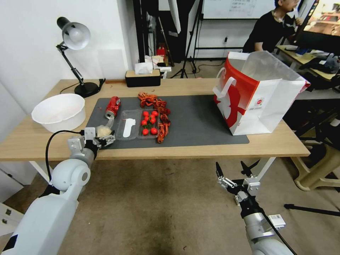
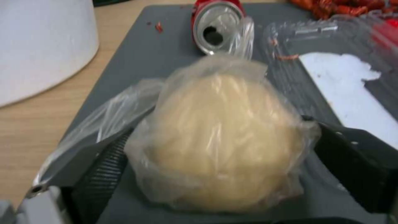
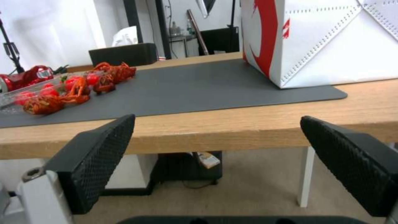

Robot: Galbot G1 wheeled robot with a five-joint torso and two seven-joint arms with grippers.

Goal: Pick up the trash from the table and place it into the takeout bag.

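A clear bag with a beige lump (image 2: 224, 137) lies on the dark grey mat (image 2: 157, 56) near the table's (image 1: 212, 150) front left. My left gripper (image 1: 101, 137) is open and straddles it, one finger (image 2: 104, 174) against each side of the plastic. Just beyond it lies the crushed red can (image 1: 113, 106) (image 2: 215, 28). The red-and-white takeout bag (image 1: 258, 95) (image 3: 331, 40) stands open at the mat's right end. My right gripper (image 1: 232, 170) (image 3: 219, 161) hangs open below the table's front edge with nothing between its fingers.
A clear tray (image 1: 140, 124) with red tomatoes and a row of red crayfish shells (image 1: 156, 104) lie mid-mat. A large white bowl (image 1: 59, 111) sits at the left, with a desk lamp (image 1: 74, 39) and a black tissue box (image 1: 142, 78) behind.
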